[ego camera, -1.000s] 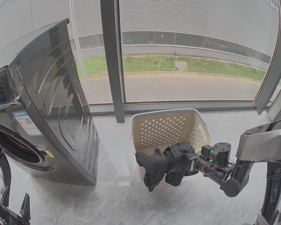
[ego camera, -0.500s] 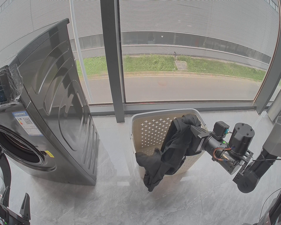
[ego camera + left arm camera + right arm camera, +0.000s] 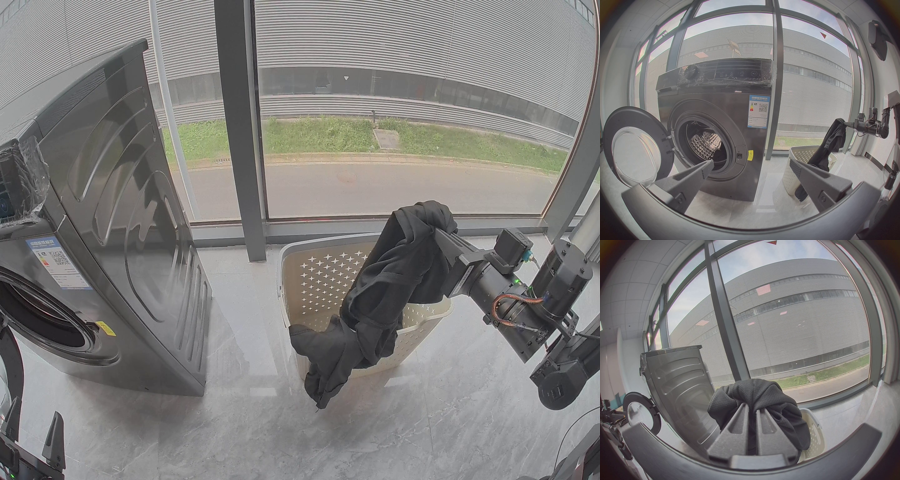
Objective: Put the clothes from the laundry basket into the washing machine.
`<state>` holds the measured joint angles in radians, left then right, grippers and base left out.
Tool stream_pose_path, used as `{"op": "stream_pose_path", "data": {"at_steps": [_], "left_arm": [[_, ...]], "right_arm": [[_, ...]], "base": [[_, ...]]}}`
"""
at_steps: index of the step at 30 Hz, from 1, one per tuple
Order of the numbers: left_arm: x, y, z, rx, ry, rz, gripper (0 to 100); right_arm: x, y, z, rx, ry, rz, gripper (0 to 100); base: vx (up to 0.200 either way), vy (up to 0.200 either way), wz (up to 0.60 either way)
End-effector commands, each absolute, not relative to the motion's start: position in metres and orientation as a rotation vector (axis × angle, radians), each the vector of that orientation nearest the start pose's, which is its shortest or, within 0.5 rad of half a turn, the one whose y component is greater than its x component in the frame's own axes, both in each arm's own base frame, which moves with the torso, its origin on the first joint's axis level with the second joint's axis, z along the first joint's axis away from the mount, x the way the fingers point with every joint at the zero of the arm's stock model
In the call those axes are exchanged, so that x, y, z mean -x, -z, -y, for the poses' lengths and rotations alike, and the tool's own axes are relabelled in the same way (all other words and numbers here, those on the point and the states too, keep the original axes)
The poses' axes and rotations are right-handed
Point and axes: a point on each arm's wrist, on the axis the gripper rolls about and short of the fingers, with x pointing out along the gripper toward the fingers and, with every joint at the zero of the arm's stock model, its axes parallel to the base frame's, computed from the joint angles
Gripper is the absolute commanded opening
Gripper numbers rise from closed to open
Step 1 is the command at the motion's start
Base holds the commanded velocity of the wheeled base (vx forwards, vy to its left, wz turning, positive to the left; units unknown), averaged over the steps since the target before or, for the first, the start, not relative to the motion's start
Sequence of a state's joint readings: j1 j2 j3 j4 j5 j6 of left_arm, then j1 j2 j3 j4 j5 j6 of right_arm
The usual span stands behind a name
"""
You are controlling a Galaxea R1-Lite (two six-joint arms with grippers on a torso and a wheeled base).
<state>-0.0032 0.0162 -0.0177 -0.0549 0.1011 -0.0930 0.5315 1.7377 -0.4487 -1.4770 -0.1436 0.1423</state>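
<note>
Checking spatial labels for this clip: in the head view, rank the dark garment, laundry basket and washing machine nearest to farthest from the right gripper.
1. dark garment, clamped in the right gripper.
2. laundry basket, beneath the gripper, on the floor.
3. washing machine, far over on the robot's left.

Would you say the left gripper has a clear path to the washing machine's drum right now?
Probably yes: the door stands wide open and nothing sits between the left gripper and the drum.
</note>
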Motion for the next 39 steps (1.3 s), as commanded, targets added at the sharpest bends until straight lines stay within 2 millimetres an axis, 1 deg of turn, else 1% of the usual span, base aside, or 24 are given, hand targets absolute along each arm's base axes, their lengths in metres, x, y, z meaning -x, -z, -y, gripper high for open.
{"op": "stream_pose_path", "data": {"at_steps": [1, 8, 12, 18, 32, 39], "left_arm": [[0.0233, -0.0820, -0.0023, 0.097, -0.095, 0.063, 100], [0.0233, -0.0820, -0.0023, 0.093, -0.094, 0.063, 100], [0.0233, -0.0820, -0.0023, 0.097, -0.095, 0.063, 100], [0.0233, -0.0820, -0.0023, 0.092, -0.095, 0.063, 100], [0.0235, -0.0817, -0.0023, 0.088, -0.094, 0.055, 100], [0.0236, -0.0818, -0.0023, 0.090, -0.094, 0.053, 100]], "right_arm": [[-0.2328, -0.1721, -0.1324, -0.199, -0.364, 0.163, 0], [-0.2335, -0.1690, -0.1292, -0.171, -0.321, 0.153, 0], [-0.2336, -0.1669, -0.1292, -0.169, -0.248, 0.131, 0], [-0.2334, -0.1673, -0.1302, -0.171, -0.205, 0.130, 0], [-0.2322, -0.1677, -0.1291, -0.171, -0.203, 0.130, 0], [-0.2307, -0.1672, -0.1319, -0.171, -0.215, 0.128, 0]], "base": [[-0.200, 0.000, 0.00], [-0.200, 0.000, 0.00], [-0.200, 0.000, 0.00], [0.000, 0.000, 0.00], [0.000, 0.200, 0.00], [0.000, 0.200, 0.00]]}}
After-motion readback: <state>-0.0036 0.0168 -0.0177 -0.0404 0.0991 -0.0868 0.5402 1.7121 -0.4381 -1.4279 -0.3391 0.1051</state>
